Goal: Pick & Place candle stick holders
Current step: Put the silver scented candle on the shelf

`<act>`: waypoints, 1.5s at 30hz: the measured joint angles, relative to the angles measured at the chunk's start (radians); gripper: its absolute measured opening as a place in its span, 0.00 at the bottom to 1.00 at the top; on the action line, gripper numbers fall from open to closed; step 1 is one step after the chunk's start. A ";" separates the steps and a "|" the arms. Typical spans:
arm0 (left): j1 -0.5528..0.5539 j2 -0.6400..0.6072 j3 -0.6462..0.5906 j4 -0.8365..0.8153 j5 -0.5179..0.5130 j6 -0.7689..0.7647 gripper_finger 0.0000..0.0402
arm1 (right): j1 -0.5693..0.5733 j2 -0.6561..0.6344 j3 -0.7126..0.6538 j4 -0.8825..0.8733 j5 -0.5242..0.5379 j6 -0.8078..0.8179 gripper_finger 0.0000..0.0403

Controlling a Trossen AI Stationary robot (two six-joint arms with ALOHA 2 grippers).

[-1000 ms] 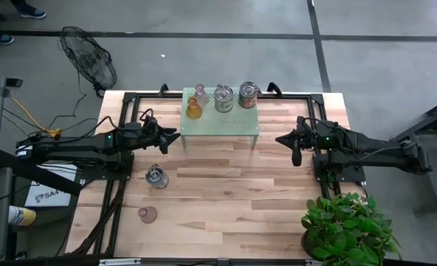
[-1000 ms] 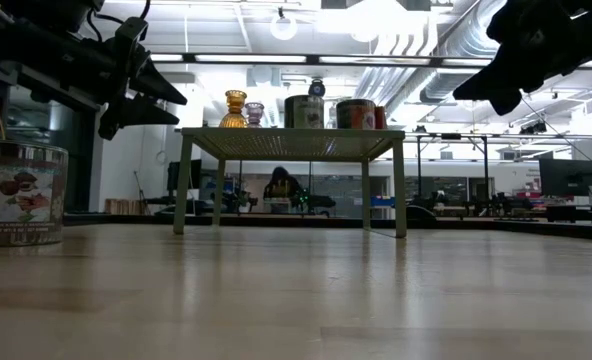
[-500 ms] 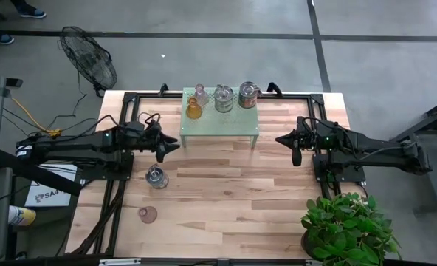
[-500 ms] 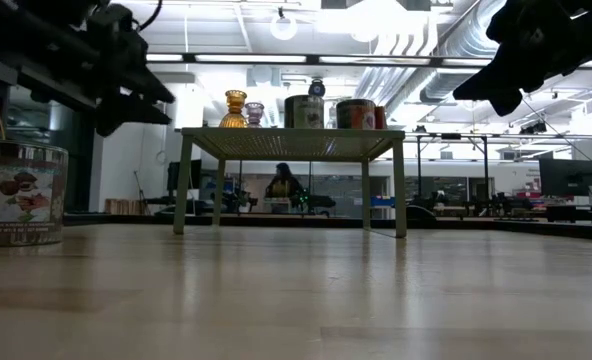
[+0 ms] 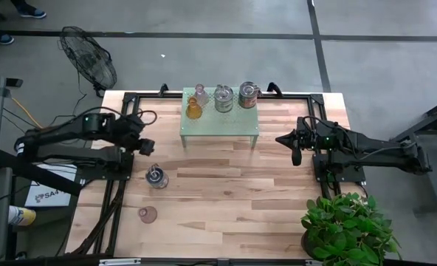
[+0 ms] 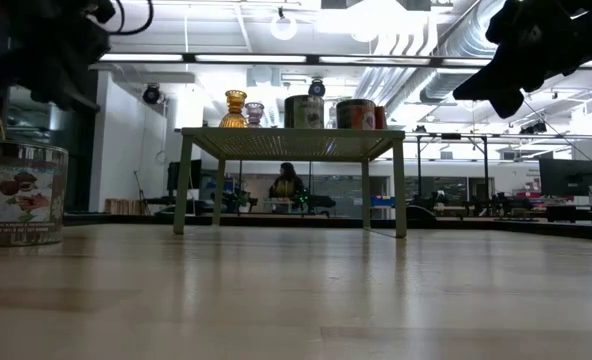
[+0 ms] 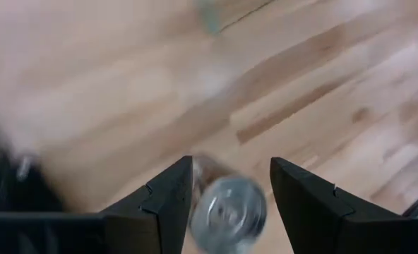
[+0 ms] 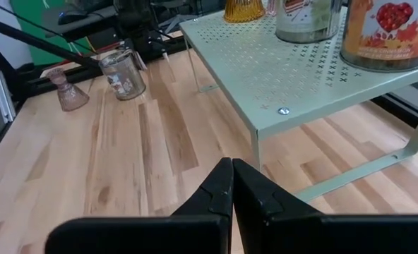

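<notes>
Silvery holder below spread left gripper jaws

left gripper spread apart, right gripper closed.

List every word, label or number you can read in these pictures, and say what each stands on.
"SA": the start of the print on a white sign left of the table. The rest is too small to read.
The orange-labelled holder on the green stand shows pictures only, with no legible words.
The label of the holder on the table is too blurred to read.
</notes>
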 joint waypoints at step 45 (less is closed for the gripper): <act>-0.322 0.443 0.021 -0.139 0.075 -0.448 0.46 | 0.000 0.000 0.001 -0.001 -0.012 -0.084 0.01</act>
